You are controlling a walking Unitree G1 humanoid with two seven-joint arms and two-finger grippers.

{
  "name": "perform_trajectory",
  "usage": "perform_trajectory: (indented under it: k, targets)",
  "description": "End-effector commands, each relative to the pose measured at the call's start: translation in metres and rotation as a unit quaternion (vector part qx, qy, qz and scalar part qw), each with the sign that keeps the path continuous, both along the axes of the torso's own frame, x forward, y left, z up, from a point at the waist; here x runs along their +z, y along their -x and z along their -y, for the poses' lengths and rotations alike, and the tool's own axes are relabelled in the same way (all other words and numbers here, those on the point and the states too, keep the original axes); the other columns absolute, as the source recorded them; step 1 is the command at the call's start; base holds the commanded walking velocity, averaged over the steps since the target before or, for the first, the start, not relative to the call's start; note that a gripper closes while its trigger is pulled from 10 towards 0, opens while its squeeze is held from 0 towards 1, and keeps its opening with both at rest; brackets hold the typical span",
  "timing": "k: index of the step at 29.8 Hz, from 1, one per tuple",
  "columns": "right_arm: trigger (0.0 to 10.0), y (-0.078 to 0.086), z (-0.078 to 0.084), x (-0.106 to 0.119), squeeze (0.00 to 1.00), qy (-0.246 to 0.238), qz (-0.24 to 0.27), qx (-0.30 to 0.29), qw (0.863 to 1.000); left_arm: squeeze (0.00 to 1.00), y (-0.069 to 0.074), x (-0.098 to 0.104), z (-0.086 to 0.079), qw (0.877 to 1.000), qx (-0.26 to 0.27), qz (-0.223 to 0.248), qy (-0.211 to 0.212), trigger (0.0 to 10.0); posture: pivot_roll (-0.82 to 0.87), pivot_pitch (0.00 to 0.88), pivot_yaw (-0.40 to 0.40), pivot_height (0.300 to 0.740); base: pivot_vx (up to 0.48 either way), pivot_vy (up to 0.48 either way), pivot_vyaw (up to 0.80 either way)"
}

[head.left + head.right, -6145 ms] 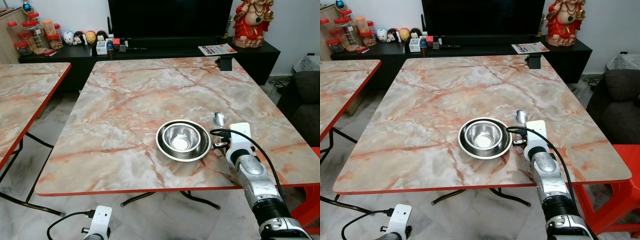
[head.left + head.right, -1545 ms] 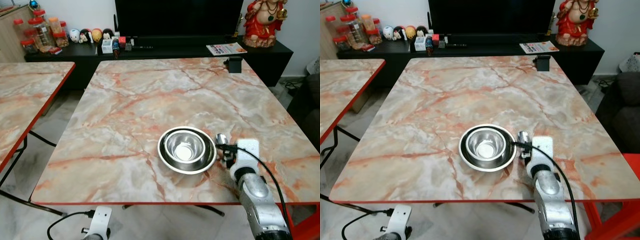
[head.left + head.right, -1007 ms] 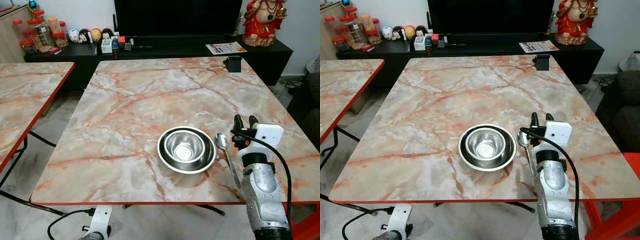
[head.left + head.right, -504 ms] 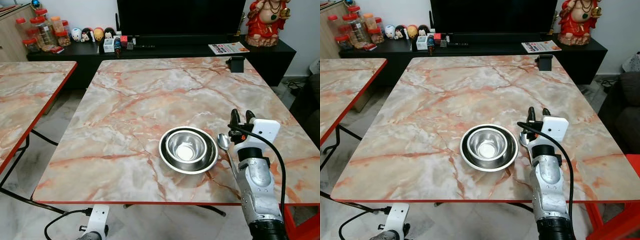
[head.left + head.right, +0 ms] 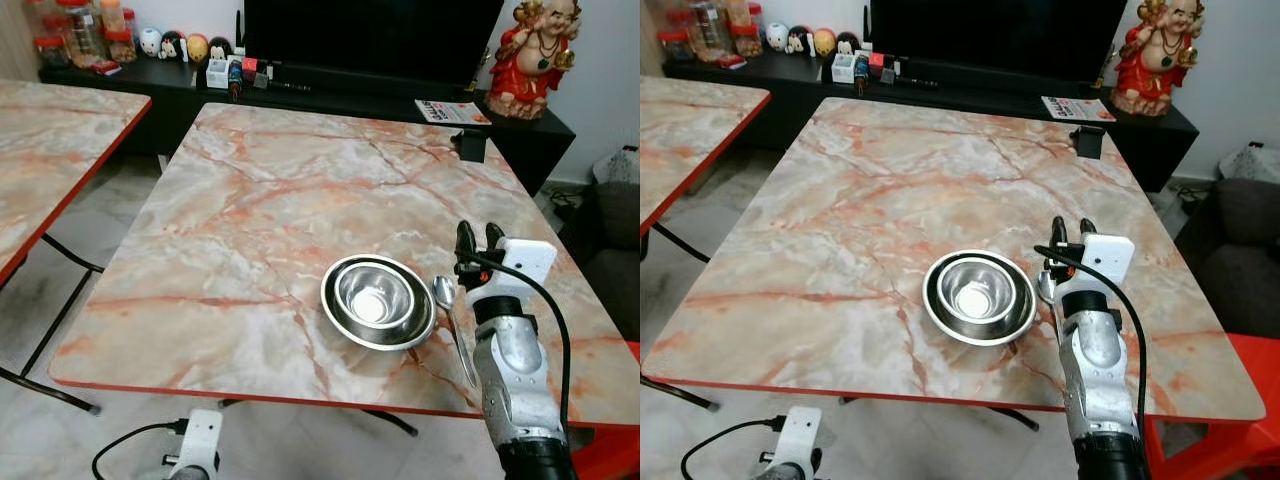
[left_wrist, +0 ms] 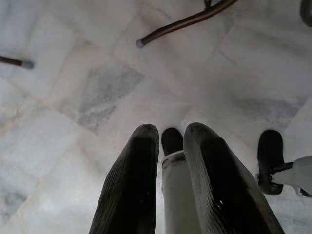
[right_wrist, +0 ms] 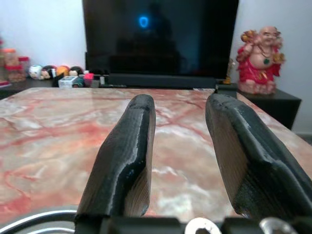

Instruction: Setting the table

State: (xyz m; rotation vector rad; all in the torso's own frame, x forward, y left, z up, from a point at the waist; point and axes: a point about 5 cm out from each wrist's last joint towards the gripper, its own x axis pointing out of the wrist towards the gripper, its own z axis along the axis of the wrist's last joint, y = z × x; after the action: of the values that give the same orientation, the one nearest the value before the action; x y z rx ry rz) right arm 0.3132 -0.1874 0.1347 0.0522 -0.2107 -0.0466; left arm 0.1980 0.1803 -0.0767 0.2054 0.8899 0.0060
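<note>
A steel bowl [image 5: 373, 294] sits inside a steel plate [image 5: 333, 315] on the marble table [image 5: 250, 210], near its front edge. A metal spoon [image 5: 452, 312] lies flat on the table just right of the plate, its handle pointing toward me. My right gripper [image 5: 476, 234] hovers above and just beyond the spoon, fingers [image 7: 129, 146] pointing away over the table, open and empty. In the left wrist view my left gripper [image 6: 171, 134] hangs low over the floor, its fingers a narrow gap apart with nothing between them.
A small black box [image 5: 472, 146] stands at the table's far right edge. A second marble table [image 5: 50, 150] is on the left. Behind are a dark TV bench [image 5: 330, 95] with a red statue [image 5: 532, 55], and a red stool [image 5: 1250, 370] at right.
The right gripper let go of the spoon beside the plate and rose above it, open. In the last half second the camera and both grippers have shifted.
</note>
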Motion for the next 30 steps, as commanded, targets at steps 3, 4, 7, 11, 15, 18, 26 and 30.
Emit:
perform_trajectory:
  k: [3, 4, 7, 11, 15, 18, 26, 30]
  targets:
    - [10.0, -0.0018, 0.0047, 0.0003, 0.00, -0.004, -0.003, -0.007, 1.000, 0.00, 0.0050, -0.0026, 0.0007, 1.000, -0.018, -0.007, -0.014, 10.0, 0.11, 0.000, -0.156, 0.728, 0.000, 0.000, 0.00]
    - [10.0, -0.0016, 0.0048, 0.0003, 0.00, -0.004, -0.002, -0.007, 1.000, 0.00, 0.0052, -0.0027, 0.0004, 1.000, -0.018, -0.008, -0.015, 10.0, 0.11, 0.000, -0.158, 0.728, 0.000, 0.000, 0.00]
    - [10.0, -0.0003, 0.0060, -0.0015, 0.00, -0.004, -0.005, -0.007, 1.000, 0.00, 0.0059, -0.0029, 0.0004, 1.000, -0.013, -0.006, -0.014, 10.0, 0.11, 0.000, -0.162, 0.728, 0.000, 0.000, 0.00]
    - [10.0, -0.0007, 0.0063, -0.0016, 0.00, -0.004, -0.006, -0.007, 1.000, 0.00, 0.0064, -0.0033, 0.0019, 1.000, -0.020, -0.006, -0.017, 10.0, 0.11, 0.000, -0.174, 0.728, 0.000, 0.000, 0.00]
    - [10.0, -0.0026, 0.0050, 0.0000, 0.00, -0.003, -0.005, -0.001, 1.000, 0.00, 0.0045, -0.0024, 0.0028, 1.000, -0.018, -0.003, -0.016, 10.0, 0.12, 0.000, -0.182, 0.728, 0.000, 0.000, 0.00]
    - [10.0, -0.0038, 0.0047, 0.0009, 0.00, -0.003, -0.004, -0.001, 1.000, 0.00, 0.0036, -0.0018, 0.0022, 1.000, -0.017, 0.000, -0.016, 10.0, 0.12, 0.000, -0.175, 0.728, 0.000, 0.000, 0.00]
    - [10.0, -0.0001, 0.0084, -0.0043, 0.00, -0.004, -0.007, -0.019, 1.000, 0.00, 0.0001, 0.0002, 0.0006, 1.000, -0.027, 0.004, -0.016, 10.0, 0.09, 0.000, -0.115, 0.728, 0.000, 0.000, 0.00]
    - [10.0, -0.0007, 0.0078, -0.0041, 0.00, -0.012, 0.000, -0.030, 0.999, 0.00, -0.0035, 0.0020, 0.0001, 0.999, -0.030, 0.004, -0.011, 10.0, 0.03, 0.000, -0.050, 0.728, 0.000, 0.000, 0.00]
